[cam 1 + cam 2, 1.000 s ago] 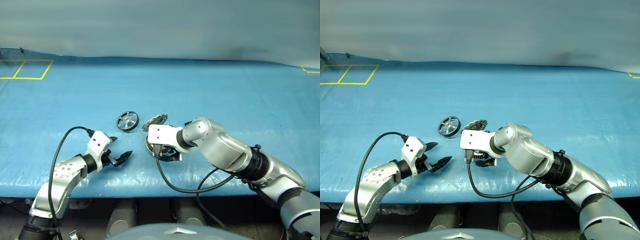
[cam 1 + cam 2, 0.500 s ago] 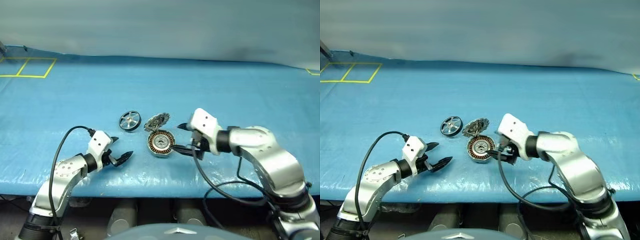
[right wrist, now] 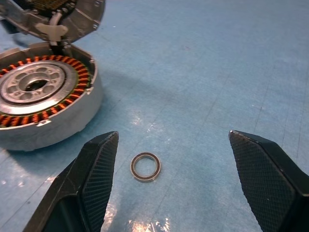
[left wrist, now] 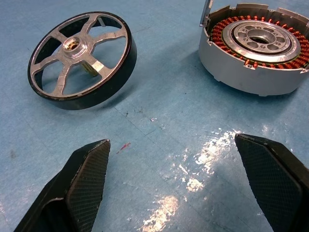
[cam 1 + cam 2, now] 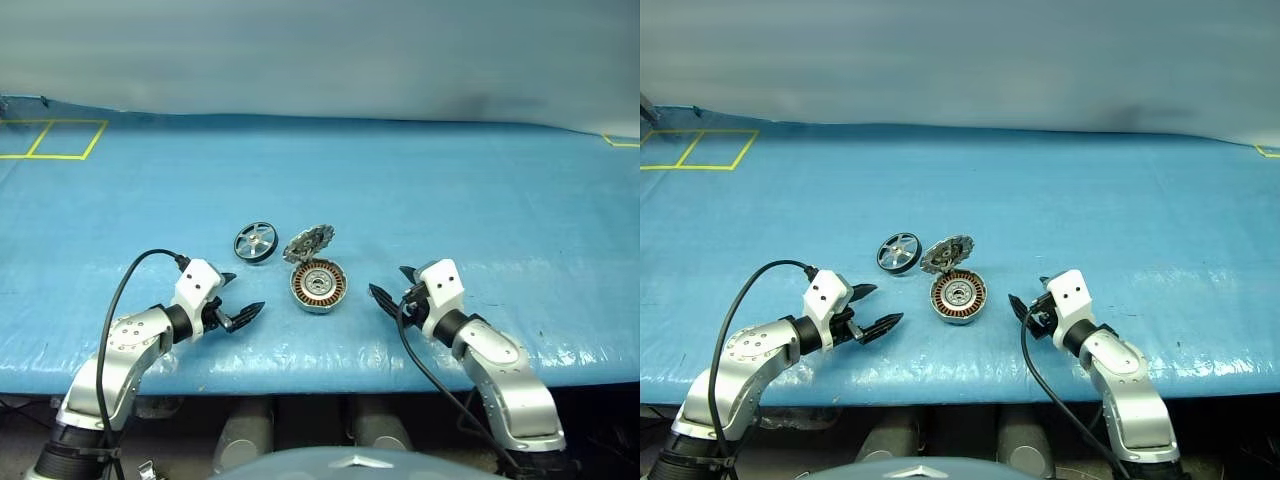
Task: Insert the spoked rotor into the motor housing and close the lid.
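Blue plastic sheeting point(image 5: 480, 200) covered the work table, with yellow tape marks point(image 5: 50, 138) at its far left corner. Near the front edge sat the motor housing point(image 5: 319, 285), its copper windings exposed and its hinged lid point(image 5: 308, 243) tilted up at the far side. Just to the housing's left, apart from it, the spoked rotor point(image 5: 255, 242) lay on the sheeting, not yet inserted. Both arms hung low on either side of the parts: the left gripper point(image 5: 232, 298) held nothing, its fingers spread wide and aimed between rotor and housing, while the right gripper point(image 5: 392, 292) was likewise spread and empty beside the housing. A small loose metal ring point(image 3: 145, 166) lay on the sheeting between the right gripper's fingers, close to the housing. A careless sweep there would likely knock that ring away, and a tilted rotor could scrape the windings or jam before the lid shut.
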`<action>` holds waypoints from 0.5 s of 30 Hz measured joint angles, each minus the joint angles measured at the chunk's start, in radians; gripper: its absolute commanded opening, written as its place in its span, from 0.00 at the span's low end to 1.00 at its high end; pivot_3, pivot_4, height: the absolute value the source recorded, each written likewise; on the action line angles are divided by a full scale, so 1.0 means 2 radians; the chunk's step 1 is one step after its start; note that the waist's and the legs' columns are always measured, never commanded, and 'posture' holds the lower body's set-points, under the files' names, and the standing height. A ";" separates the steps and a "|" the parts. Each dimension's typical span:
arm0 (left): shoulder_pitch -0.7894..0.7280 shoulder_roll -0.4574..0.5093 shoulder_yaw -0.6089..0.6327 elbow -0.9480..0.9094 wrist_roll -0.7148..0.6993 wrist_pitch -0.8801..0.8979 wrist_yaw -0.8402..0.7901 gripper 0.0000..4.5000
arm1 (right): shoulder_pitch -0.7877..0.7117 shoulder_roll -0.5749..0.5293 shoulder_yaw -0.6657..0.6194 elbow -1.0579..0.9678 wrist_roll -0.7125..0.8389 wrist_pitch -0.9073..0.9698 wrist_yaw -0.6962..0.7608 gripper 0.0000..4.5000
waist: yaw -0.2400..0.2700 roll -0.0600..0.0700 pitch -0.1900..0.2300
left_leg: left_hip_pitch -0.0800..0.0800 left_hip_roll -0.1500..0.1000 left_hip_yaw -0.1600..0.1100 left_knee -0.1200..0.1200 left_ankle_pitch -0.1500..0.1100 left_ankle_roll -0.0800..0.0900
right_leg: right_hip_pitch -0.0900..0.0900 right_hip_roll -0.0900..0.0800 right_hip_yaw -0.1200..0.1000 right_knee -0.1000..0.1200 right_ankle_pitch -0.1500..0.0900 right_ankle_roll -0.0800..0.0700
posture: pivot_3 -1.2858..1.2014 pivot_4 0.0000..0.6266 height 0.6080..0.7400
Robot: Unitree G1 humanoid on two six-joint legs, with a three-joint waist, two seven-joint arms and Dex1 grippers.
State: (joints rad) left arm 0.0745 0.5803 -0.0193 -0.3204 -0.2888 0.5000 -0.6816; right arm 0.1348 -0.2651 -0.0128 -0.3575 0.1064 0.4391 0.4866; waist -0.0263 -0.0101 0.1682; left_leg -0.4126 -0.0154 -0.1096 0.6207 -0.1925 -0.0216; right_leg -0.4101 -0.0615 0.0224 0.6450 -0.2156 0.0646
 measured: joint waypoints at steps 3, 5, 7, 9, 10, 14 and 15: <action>0.000 0.000 0.000 0.000 0.000 0.000 0.000 1.00 | -0.003 0.017 0.003 0.039 -0.005 -0.030 -0.022 0.86 | 0.000 0.000 0.000 | 0.000 0.000 0.000 -0.001 0.000 0.000 | 0.000 0.000 0.000 0.000 0.000 0.000 | 0.52 0.24 1.00; 0.000 0.001 0.000 0.000 0.000 0.001 0.000 1.00 | -0.007 0.021 0.006 0.054 -0.008 -0.042 -0.030 0.86 | 0.000 0.000 0.000 | 0.000 0.000 0.000 0.000 0.000 0.000 | 0.000 0.000 0.000 0.000 0.000 0.000 | 0.52 0.24 1.00; 0.001 0.001 0.000 -0.001 0.000 0.001 0.000 1.00 | -0.007 0.023 0.013 0.060 -0.008 -0.049 -0.034 0.86 | 0.000 0.000 0.000 | 0.000 0.000 0.000 0.000 0.000 0.000 | 0.000 0.000 0.000 0.000 0.000 0.000 | 0.52 0.24 1.00; 0.001 0.001 0.000 -0.001 -0.001 0.001 0.000 1.00 | -0.005 0.024 0.021 0.062 -0.008 -0.052 -0.034 0.86 | 0.000 0.000 0.000 | 0.000 0.000 0.000 0.000 0.000 0.000 | 0.000 0.000 0.000 0.000 0.000 0.000 | 0.52 0.24 1.00; 0.002 0.002 0.000 -0.001 -0.001 0.001 0.000 1.00 | -0.003 0.024 0.024 0.062 -0.008 -0.053 -0.034 0.86 | 0.000 0.000 0.000 | 0.000 0.000 0.000 0.000 0.000 0.000 | 0.000 0.000 0.000 0.000 0.000 0.000 | 0.52 0.24 1.00; 0.004 0.002 0.000 -0.001 -0.001 0.004 0.001 1.00 | 0.008 0.022 0.036 0.057 -0.008 -0.056 -0.033 0.86 | 0.000 0.000 0.000 | 0.000 0.000 0.000 0.000 0.000 0.000 | 0.000 0.000 0.000 0.000 0.000 0.000 | 0.52 0.24 1.00; 0.004 0.002 0.000 -0.001 -0.001 0.005 0.001 1.00 | 0.012 0.022 0.042 0.053 -0.008 -0.056 -0.032 0.86 | 0.000 0.000 0.000 | 0.000 0.000 0.000 0.000 0.000 0.000 | 0.000 0.000 0.000 0.000 0.000 0.000 | 0.52 0.24 1.00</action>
State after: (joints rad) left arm 0.0835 0.5850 -0.0188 -0.3230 -0.2906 0.5106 -0.6805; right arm 0.1583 -0.2213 0.0713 -0.2512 0.0904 0.3277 0.4219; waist -0.0262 -0.0100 0.1682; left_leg -0.4120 -0.0152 -0.1099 0.6200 -0.1925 -0.0217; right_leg -0.4097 -0.0612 0.0224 0.6448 -0.2161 0.0638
